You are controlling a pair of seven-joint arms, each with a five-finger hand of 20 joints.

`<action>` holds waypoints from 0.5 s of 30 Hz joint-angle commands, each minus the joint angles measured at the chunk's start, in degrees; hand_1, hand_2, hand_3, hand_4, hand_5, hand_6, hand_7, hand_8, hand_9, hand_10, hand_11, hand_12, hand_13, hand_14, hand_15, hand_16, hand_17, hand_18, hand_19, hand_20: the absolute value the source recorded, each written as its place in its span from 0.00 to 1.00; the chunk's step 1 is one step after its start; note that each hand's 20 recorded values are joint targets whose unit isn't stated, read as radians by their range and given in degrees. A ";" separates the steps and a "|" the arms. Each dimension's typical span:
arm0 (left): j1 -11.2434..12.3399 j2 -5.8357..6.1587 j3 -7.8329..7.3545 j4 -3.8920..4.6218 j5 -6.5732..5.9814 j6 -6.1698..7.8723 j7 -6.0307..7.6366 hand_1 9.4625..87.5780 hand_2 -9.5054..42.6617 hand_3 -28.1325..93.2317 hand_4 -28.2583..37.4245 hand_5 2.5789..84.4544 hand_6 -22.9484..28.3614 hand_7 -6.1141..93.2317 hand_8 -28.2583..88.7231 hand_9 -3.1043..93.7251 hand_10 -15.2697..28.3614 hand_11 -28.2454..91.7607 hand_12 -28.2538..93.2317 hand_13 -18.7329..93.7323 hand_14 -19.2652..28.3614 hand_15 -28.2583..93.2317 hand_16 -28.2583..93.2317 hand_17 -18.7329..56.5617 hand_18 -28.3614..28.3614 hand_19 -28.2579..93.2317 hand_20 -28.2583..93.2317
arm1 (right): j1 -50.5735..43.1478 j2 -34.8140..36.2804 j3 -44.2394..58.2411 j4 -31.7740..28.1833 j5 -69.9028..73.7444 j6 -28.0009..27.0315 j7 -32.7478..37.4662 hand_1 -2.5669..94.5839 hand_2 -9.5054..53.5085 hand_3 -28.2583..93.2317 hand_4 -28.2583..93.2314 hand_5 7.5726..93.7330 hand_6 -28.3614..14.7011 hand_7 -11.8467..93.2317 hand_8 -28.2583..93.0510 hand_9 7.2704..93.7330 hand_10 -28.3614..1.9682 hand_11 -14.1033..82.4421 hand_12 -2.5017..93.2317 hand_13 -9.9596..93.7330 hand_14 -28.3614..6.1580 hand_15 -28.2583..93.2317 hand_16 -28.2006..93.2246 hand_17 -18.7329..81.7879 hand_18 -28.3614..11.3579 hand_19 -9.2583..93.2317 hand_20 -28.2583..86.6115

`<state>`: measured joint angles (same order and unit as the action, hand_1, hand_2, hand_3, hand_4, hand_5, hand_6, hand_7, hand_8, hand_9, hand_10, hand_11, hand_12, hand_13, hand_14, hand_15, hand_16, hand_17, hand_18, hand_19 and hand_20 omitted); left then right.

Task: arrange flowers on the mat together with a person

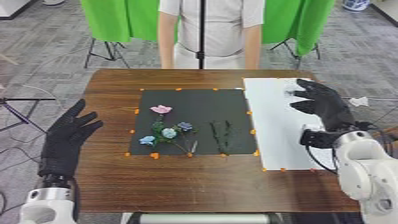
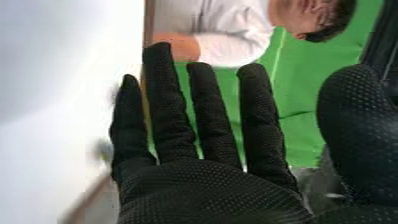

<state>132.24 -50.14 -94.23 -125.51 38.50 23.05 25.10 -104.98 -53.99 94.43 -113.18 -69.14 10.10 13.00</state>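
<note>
The head view looks forward and down from the robot's side of the white sheet [image 1: 275, 115], far enough back to take in the whole worktop [image 1: 204, 185] around it. The right wrist view sits close behind the right fingers [image 1: 313, 88], facing past the sheet to the green cloth [image 1: 306, 25] beyond, scene turned sideways. Both share sheet, cloth and these fingers.

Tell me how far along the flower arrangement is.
Partly done: the pink flower and blue flowers lie grouped on the black mat. In hand: nothing; the left hand and right hand are open, the right by the white sheet. Perhaps left: the dark sprigs lie apart from the flowers, though that may be intended.
</note>
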 commanded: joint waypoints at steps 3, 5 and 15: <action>0.11 -0.25 0.37 -0.04 0.19 -0.63 -0.47 0.18 0.27 0.89 0.00 0.42 0.54 0.17 0.17 0.42 0.76 0.44 0.31 0.42 0.97 0.65 0.17 0.14 0.95 0.65 0.39 | 13.45 9.68 -8.74 8.85 -19.38 5.90 11.33 0.29 0.17 0.88 0.01 0.42 0.74 0.27 0.13 0.45 0.51 0.25 0.18 0.52 0.37 0.55 0.35 0.27 0.15 0.63 0.43; -0.29 -0.45 0.65 0.09 0.03 -0.74 -0.68 0.18 0.27 0.89 0.00 0.42 0.54 0.17 0.17 0.42 0.76 0.44 0.31 0.42 0.97 0.65 0.17 0.14 0.95 0.65 0.39 | 17.17 10.73 -11.74 11.36 -23.07 5.52 14.94 0.30 0.16 0.88 0.01 0.43 0.74 0.28 0.13 0.45 0.51 0.25 0.18 0.53 0.38 0.56 0.35 0.27 0.15 0.64 0.43; -1.56 -0.33 0.81 0.52 -0.01 -1.53 -0.95 0.18 0.27 0.89 0.00 0.42 0.54 0.17 0.17 0.41 0.75 0.43 0.30 0.42 0.96 0.63 0.16 0.14 0.96 0.64 0.38 | 32.27 11.06 -25.79 24.76 -43.71 -2.68 22.53 0.34 0.11 0.89 0.01 0.43 0.74 0.29 0.12 0.44 0.52 0.25 0.18 0.54 0.42 0.57 0.33 0.29 0.14 0.66 0.42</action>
<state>131.17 -50.30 -93.83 -125.40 38.49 22.14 24.38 -81.33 -42.51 73.02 -93.28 -105.07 13.29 34.52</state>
